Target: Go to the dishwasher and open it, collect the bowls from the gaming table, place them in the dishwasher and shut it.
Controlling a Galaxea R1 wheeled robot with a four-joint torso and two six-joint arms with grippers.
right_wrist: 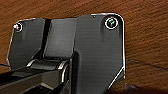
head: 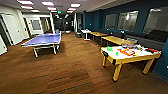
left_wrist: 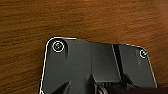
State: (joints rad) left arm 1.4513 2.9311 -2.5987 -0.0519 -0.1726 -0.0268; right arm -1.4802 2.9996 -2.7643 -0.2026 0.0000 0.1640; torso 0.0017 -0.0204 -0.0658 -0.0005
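While brown floor (left_wrist: 75, 20) lies underneath, bowls (head: 109, 48) sit far ahead.

A wide room with a brown wood-plank floor (head: 75, 72) was recorded. A blue table-tennis table (head: 43, 40) was seen at the left of the frame. Teal walls (head: 140, 10) with large interior windows (head: 127, 20) were noted at the upper right, with light-wood tables (head: 117, 39) lined below them. Rectangular ceiling lights (head: 47, 3) were lit along the top. White walls and doors (head: 11, 27) were noted at far left.
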